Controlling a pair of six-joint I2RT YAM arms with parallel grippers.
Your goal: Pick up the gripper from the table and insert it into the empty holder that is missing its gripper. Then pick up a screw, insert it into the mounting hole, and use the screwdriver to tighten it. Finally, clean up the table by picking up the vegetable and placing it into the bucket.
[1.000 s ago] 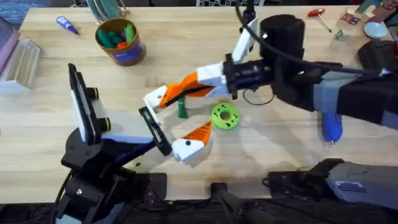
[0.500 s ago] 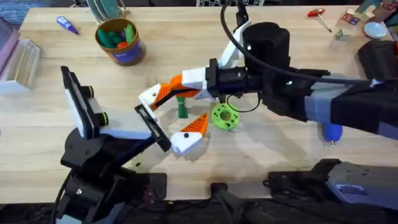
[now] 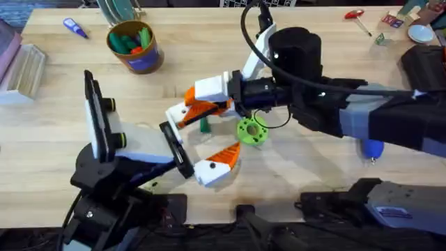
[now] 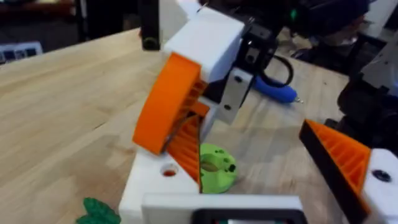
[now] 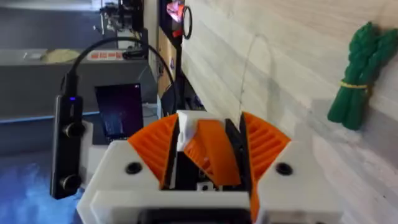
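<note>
Though brought right up against the empty holder (image 4: 163,182), cannot yet be called seated: hangs as an orange fingertip (image 5: 208,148) clamped between the ribbed pads of the right gripper (image 3: 191,108), at mid-table, just left of the green holed disc (image 3: 251,130). Reads as the first step under way and probably near its end. Cannot tell whether tip and mount have actually mated.

Leaves, by the look of things, nearly everything else: seating the tip, fetching a screw (none made out on the table), then driving it with the blue electric screwdriver (image 3: 373,148), lying at the right and half hidden under the right arm. Leaves also the toy vegetable (image 3: 204,125), flat on the table between the two grippers and well apart from the bucket (image 3: 132,47) at far left, with other green and red toys already inside.

As to pose: reaches from the right across the middle, forearm low and roughly level, pads pointing left toward the mount. Offers up the left gripper (image 3: 199,138) from the lower left with jaws spread wide around nothing, white mount with the orange fingertip at it on the far side, orange-tipped finger on the near side.
</note>
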